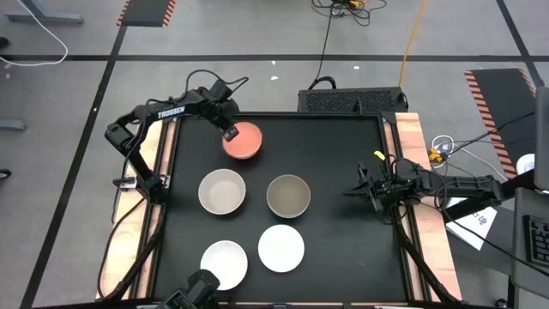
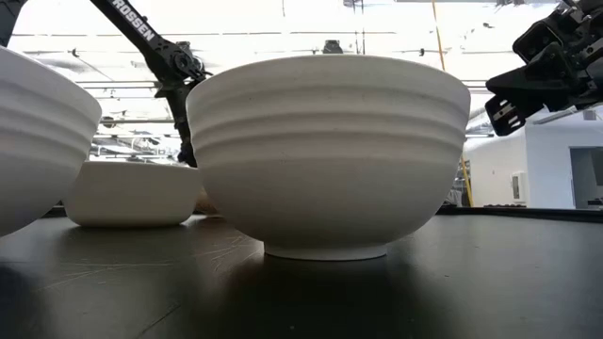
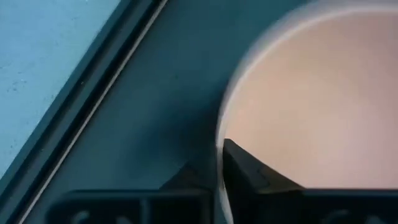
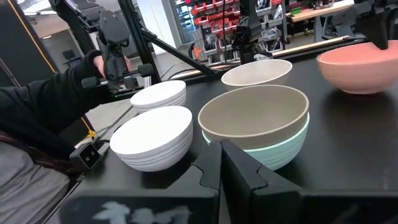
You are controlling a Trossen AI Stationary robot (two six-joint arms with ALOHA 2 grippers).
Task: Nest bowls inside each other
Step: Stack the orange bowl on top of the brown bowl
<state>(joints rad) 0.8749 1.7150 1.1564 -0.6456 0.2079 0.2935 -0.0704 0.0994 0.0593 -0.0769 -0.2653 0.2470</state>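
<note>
Six bowls on a black worktop [image 1: 343, 223]: salmon bowl [image 1: 243, 140] at the far side, beige bowl [image 1: 222, 190] mid-left, olive bowl [image 1: 288, 196] nested in a mint bowl [image 4: 283, 149] at centre, two white bowls [image 1: 281, 247] [image 1: 225, 262] at the near edge. Wooden strips along both worktop sides; grey floor with cables and hazard-striped mats around. A person's dark sleeve [image 4: 37, 106] beyond the worktop. Left tool [image 1: 229, 131] lowered at the salmon bowl's rim, one finger [image 3: 249, 174] inside the rim and one outside, straddling the wall; whether clamped, cannot tell. Right tool [image 1: 358, 184] hovering right of the olive bowl, fingers closed, holding nothing.
</note>
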